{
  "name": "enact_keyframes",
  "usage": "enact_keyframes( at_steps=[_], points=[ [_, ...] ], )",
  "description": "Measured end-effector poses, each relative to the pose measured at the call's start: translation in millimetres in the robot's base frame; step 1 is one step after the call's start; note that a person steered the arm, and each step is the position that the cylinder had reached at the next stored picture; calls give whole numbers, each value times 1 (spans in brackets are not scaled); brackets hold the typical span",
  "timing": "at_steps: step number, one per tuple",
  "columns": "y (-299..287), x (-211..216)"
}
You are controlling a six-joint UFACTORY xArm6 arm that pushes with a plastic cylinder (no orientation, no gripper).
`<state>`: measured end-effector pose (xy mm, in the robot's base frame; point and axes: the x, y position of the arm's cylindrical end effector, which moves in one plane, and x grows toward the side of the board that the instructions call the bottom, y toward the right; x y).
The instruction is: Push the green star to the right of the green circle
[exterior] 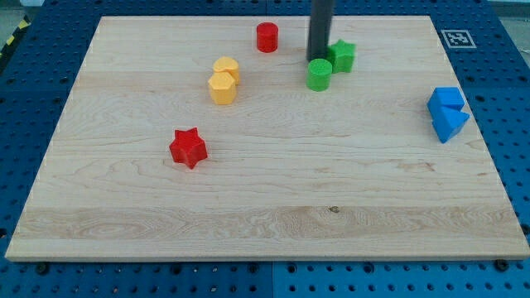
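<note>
The green star (342,55) sits near the view's top, right of centre. The green circle (319,74) stands just to its lower left, almost touching it. My dark rod comes down from the top edge, and my tip (320,58) is right behind the green circle's top edge and just left of the green star. The very end of the tip is partly hidden by the green circle.
A red cylinder (267,37) stands at the top, left of the rod. Two yellow blocks (224,80) sit together left of centre. A red star (188,147) lies lower left. Two blue blocks (448,112) sit at the right edge of the wooden board (265,207).
</note>
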<state>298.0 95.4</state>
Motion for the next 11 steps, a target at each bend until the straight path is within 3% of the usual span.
enact_keyframes(
  at_steps=[2, 3, 6, 11],
  points=[
    [18, -46],
    [65, -55],
    [31, 10],
    [-7, 41]
  ],
)
